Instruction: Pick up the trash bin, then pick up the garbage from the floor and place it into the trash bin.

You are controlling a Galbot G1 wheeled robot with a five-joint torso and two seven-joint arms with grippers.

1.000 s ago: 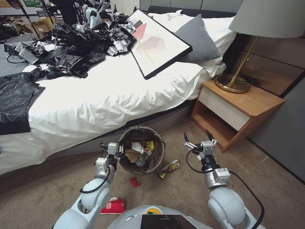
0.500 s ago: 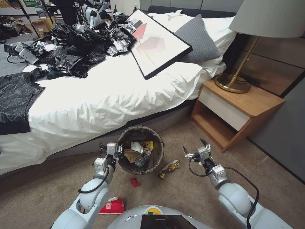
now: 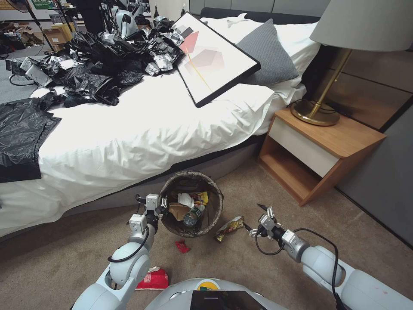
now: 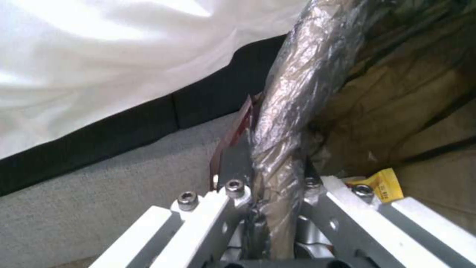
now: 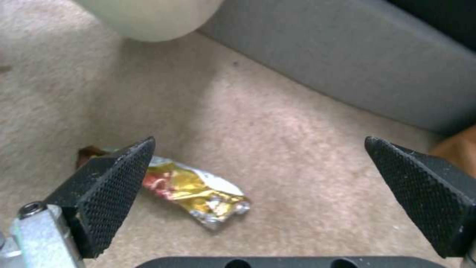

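Observation:
The trash bin (image 3: 192,174), with its dark liner over the rim, hangs from my left gripper (image 3: 160,209), which is shut on the near-left rim. The left wrist view shows the gripper (image 4: 270,175) pinching the liner-wrapped rim (image 4: 292,93). Inside the bin lie a white tissue (image 3: 186,199), a brown paper bag (image 3: 177,211) and a bottle (image 3: 192,216). A yellow snack wrapper (image 3: 229,227) (image 5: 193,188) lies on the carpet right of the bin. My right gripper (image 3: 254,216) (image 5: 260,145) stands open, low, just right of the wrapper. A red packet (image 3: 182,246) and a red tissue pack (image 3: 152,280) lie nearer my base.
The bed (image 3: 142,129) with its grey base runs behind the bin, carrying a heap of black bags (image 3: 103,60) and a framed picture (image 3: 213,58). A wooden nightstand (image 3: 318,155) with a lamp (image 3: 316,110) stands at the right. Open carpet (image 3: 258,267) lies around the litter.
My right arm has dropped and swung left toward the yellow wrapper, its gripper staying open. The left gripper and the bin have stayed put.

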